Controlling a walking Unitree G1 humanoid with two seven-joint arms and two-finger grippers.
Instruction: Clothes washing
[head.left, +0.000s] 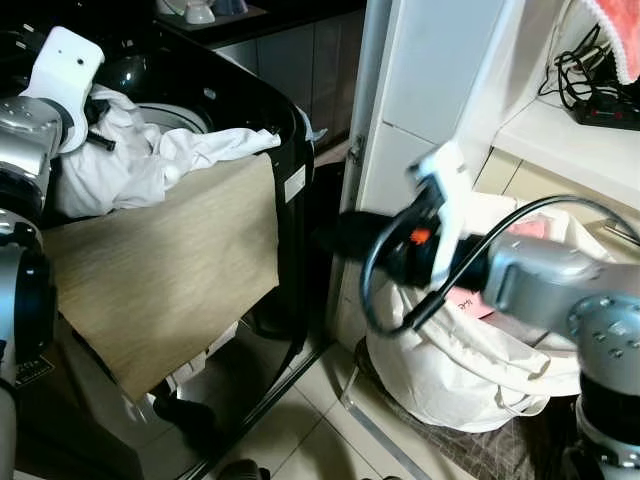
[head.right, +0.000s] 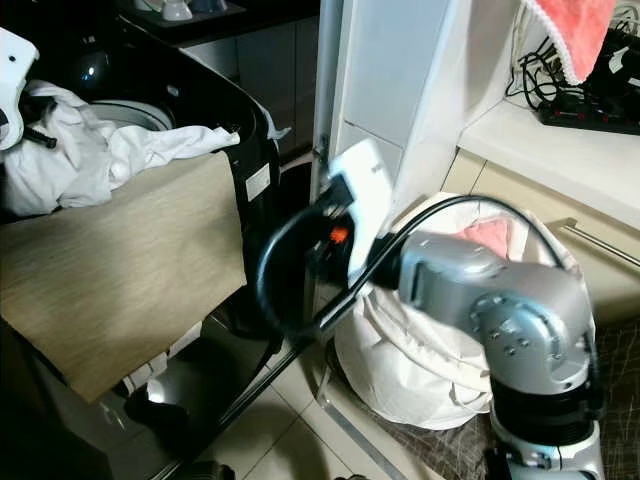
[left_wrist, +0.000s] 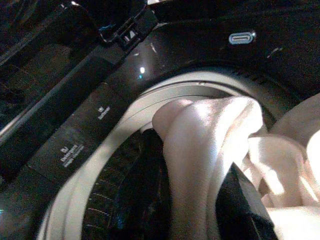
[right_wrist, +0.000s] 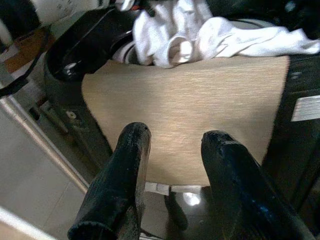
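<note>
Glossy black washing machine (head.left: 240, 100) at left, tan woven cloth (head.left: 165, 270) draped down its front; crumpled white garment (head.left: 150, 155) spilling over drum rim, gripped by left hand (left_wrist: 240, 205). Soft white laundry bag (head.left: 450, 370) slumped below counter (head.right: 540, 150). Right hand (right_wrist: 172, 175) released, fingers apart, before the cloth.

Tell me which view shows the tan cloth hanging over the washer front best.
The left eye view: the tan cloth shows whole, draped down the black washer below the white laundry. The right eye view cuts off its left edge. The right wrist view has the open right gripper covering its lower part.
</note>
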